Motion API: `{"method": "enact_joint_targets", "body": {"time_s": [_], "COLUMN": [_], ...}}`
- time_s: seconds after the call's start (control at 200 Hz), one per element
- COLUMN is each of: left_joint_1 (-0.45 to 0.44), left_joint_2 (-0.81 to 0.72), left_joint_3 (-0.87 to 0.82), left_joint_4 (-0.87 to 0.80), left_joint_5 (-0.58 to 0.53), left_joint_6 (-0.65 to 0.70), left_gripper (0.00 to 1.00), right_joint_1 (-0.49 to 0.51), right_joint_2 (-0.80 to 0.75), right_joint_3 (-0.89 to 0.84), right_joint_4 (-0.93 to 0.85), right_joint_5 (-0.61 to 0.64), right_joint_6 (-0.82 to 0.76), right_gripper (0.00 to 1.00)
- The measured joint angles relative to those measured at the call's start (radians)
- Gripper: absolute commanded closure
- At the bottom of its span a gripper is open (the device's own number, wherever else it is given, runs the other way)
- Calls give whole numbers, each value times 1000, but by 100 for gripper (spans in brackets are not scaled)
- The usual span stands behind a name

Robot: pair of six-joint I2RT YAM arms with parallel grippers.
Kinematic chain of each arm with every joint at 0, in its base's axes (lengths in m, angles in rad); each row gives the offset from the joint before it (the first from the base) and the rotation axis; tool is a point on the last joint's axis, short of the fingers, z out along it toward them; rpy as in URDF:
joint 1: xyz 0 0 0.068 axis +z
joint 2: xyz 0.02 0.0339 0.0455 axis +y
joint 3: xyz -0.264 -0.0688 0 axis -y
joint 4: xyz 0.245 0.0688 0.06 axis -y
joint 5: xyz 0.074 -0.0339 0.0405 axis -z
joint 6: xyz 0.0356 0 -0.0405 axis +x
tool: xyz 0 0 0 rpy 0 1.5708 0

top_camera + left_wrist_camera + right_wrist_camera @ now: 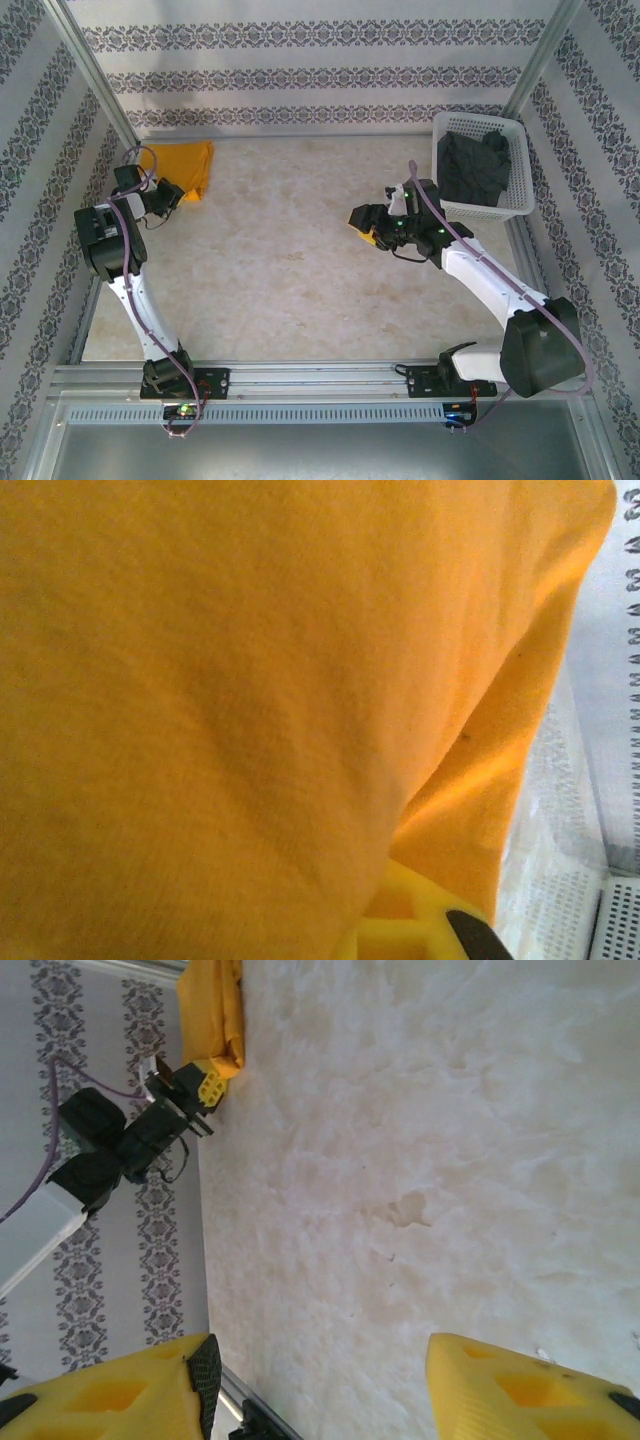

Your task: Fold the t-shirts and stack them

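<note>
On the worktop (300, 290), the orange t-shirt (180, 165) lies lengthwise along the back wall. The grey t-shirt (472, 170) fills the basket (485, 209). My right gripper (320, 1360) gapes; my left gripper (168, 196) is shut on the orange t-shirt.

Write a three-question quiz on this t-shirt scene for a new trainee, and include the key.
1. True or false: the dark charcoal-grey cloth t-shirt sits inside the white plastic lattice basket.
2. Multiple choice: where does the bright orange-yellow cloth t-shirt lie? A) at the far left corner of the pale table; B) in the basket; C) hanging off the table's near edge.
3. Short answer: is the right end effector open or shut, and what does it hold?

Key:
1. True.
2. A.
3. Open, holding nothing.
</note>
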Motion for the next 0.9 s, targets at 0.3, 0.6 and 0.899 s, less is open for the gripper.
{"method": "enact_joint_targets", "body": {"time_s": [0.3,0.6,0.899], "left_joint_1": [-11,-269,-616], "left_joint_2": [-284,-967,-1181], "left_joint_3": [-235,-612,-693], "left_joint_4": [-2,-50,-214], "left_joint_5": [-88,-479,-1128], "left_joint_6": [-24,-187,31], "left_gripper": [0,0,0], "right_joint_1": [13,-2,-32], "right_joint_2": [-2,-91,-257], "right_joint_3": [2,32,-32], "right_joint_4": [175,63,-142], "right_joint_5": [-8,176,854], "right_joint_6": [12,-29,-307], "right_gripper": [20,2,2]}}
